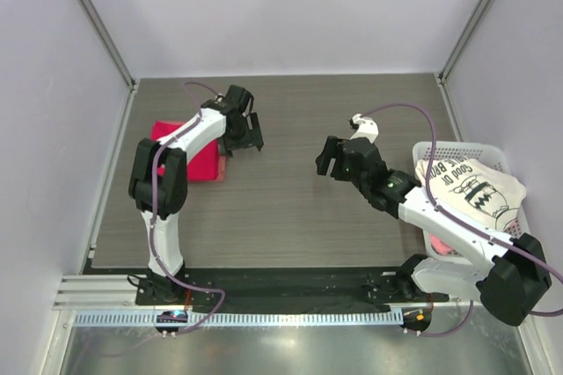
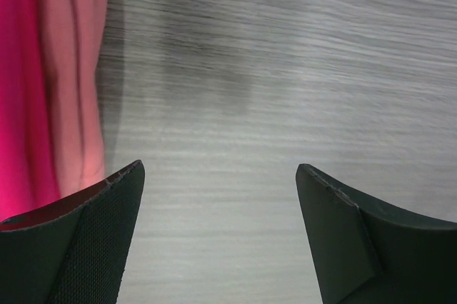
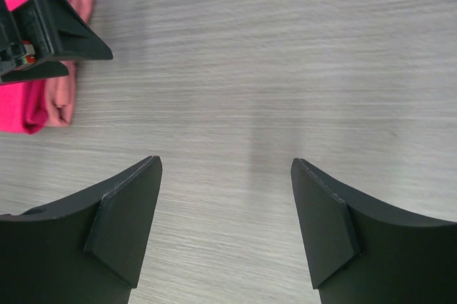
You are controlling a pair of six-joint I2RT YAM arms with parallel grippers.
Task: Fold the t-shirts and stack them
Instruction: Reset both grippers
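L jaws, R jaws spread; white shirt [image 1: 471,186] in basket [image 1: 440,150]; crimson shirt [image 1: 205,164] beside L.

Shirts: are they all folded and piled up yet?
Not yet. Done: the red shirt and pink shirt lie folded together on the left. In hand: nothing, the left claw and right claw are open and empty. Left: the white shirt sits crumpled in the basket.

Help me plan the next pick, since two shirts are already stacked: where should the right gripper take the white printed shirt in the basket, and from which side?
Pinch a raised fold on top of the white shirt, coming down from above. It lies crumpled, mounding over the basket rim, whose walls likely block side approaches. The right gripper is open and nearest.
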